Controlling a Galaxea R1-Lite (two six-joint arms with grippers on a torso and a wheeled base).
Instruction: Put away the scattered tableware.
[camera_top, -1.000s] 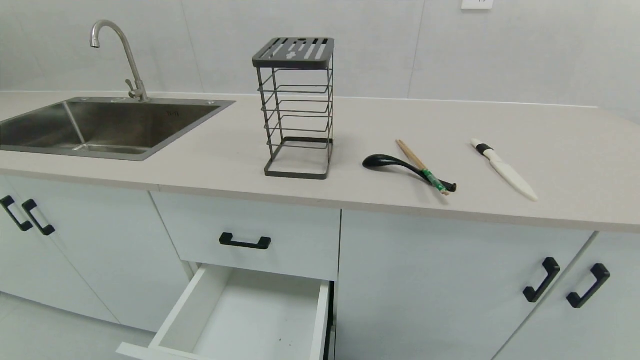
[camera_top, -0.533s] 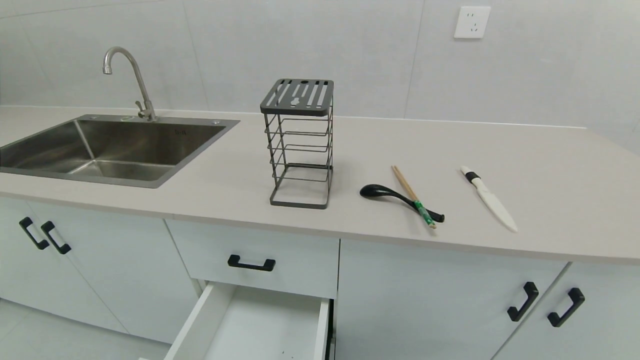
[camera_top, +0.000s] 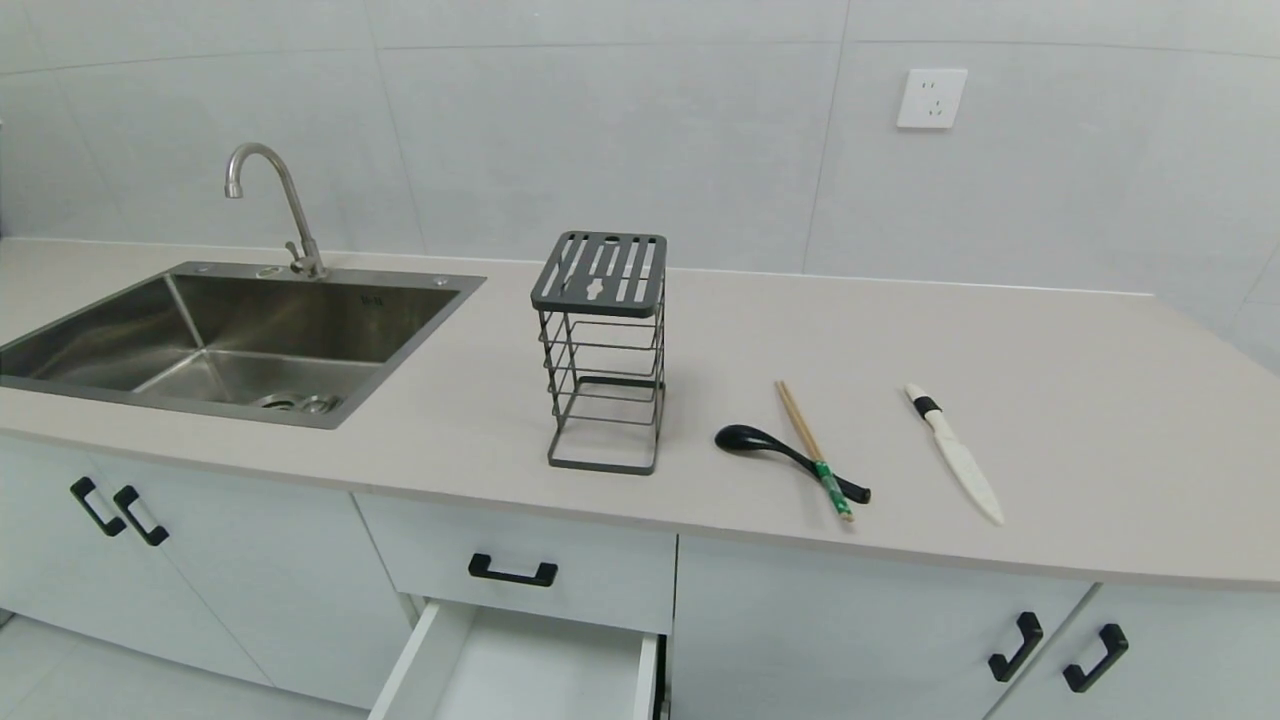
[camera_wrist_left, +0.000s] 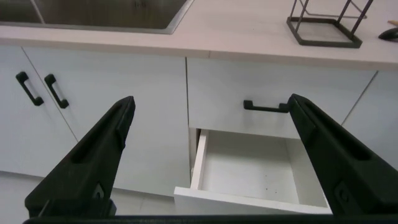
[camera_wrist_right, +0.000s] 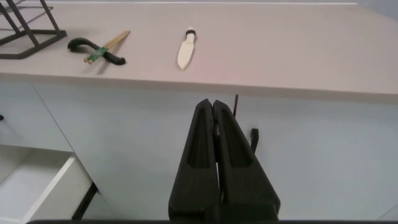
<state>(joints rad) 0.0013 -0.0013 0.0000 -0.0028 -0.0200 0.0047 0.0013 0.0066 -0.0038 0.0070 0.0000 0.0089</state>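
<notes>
On the countertop (camera_top: 1060, 380) in the head view lie a black spoon (camera_top: 752, 440), a pair of wooden chopsticks (camera_top: 803, 436) crossing its handle, and a white knife (camera_top: 955, 455) to their right. A dark wire rack (camera_top: 600, 350) with a slotted top stands left of them. Below the counter, my left gripper (camera_wrist_left: 211, 102) is open in front of the open white drawer (camera_wrist_left: 249, 171), holding nothing. My right gripper (camera_wrist_right: 213, 107) is shut and empty, facing the cabinet front below the knife (camera_wrist_right: 185, 53), spoon (camera_wrist_right: 79, 45) and chopsticks (camera_wrist_right: 115, 41).
A steel sink (camera_top: 230, 340) with a curved faucet (camera_top: 290, 210) takes up the counter's left. Black handles sit on the shut drawer (camera_top: 512, 573) and on cabinet doors (camera_top: 1014, 647). A wall socket (camera_top: 931, 97) is behind. Bare counter lies right of the knife.
The head camera has risen and the whole picture has shifted down; the socket has come into view. The tableware and rack have not moved on the counter.
</notes>
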